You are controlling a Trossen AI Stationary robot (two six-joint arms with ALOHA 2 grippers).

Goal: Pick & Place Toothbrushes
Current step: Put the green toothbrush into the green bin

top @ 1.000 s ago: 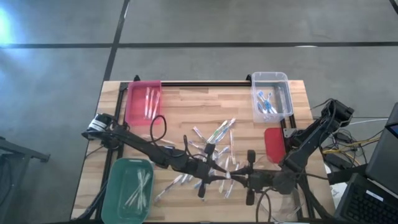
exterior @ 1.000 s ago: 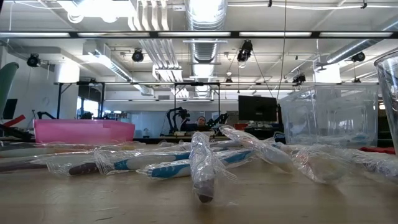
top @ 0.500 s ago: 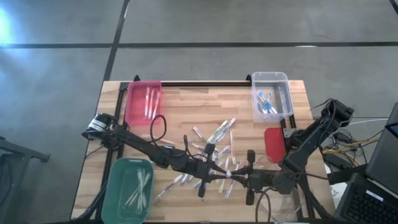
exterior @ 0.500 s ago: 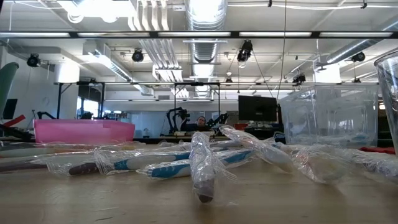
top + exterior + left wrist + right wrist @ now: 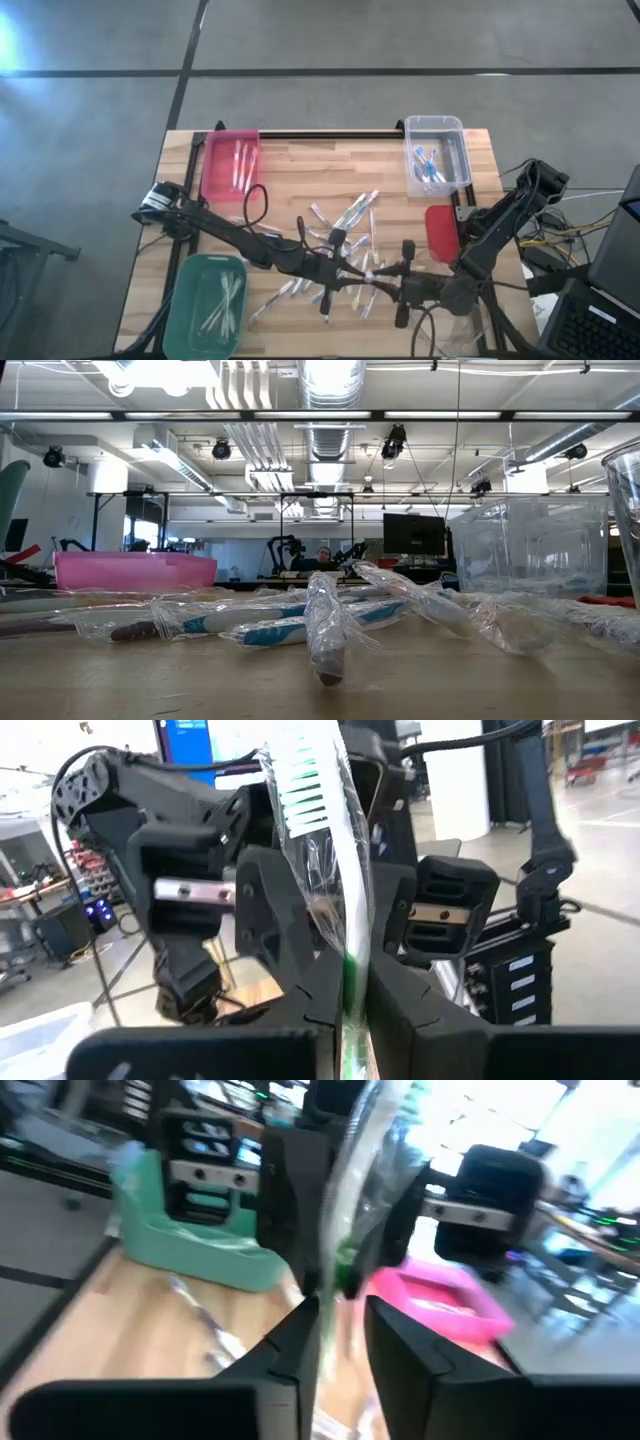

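Note:
Both grippers meet above the table's near middle over one wrapped green toothbrush [image 5: 330, 850]. My left gripper [image 5: 350, 1010] is shut on it. My right gripper [image 5: 340, 1330] faces it, open, with a finger on either side of the wrapped toothbrush [image 5: 350, 1265]; I cannot tell whether it touches. From above, my left gripper [image 5: 350, 275] and my right gripper [image 5: 385, 283] are nearly tip to tip. Several more wrapped toothbrushes [image 5: 345, 225] lie loose on the wood below and behind them, and they show flat on the table in the low view [image 5: 320, 620]. My left gripper pinches the toothbrush's green handle [image 5: 352, 970], through its clear wrapper, between its two fingers. The fingers come in about level from the table's left. The brush is lifted clear of the table, and its bristle head [image 5: 305, 800] stands free beyond the fingertips.
A pink bin [image 5: 232, 163] at the far left, a green bin [image 5: 208, 305] at the near left and a clear bin [image 5: 436, 155] at the far right each hold a few toothbrushes. A red thing [image 5: 440, 232] lies at the right edge.

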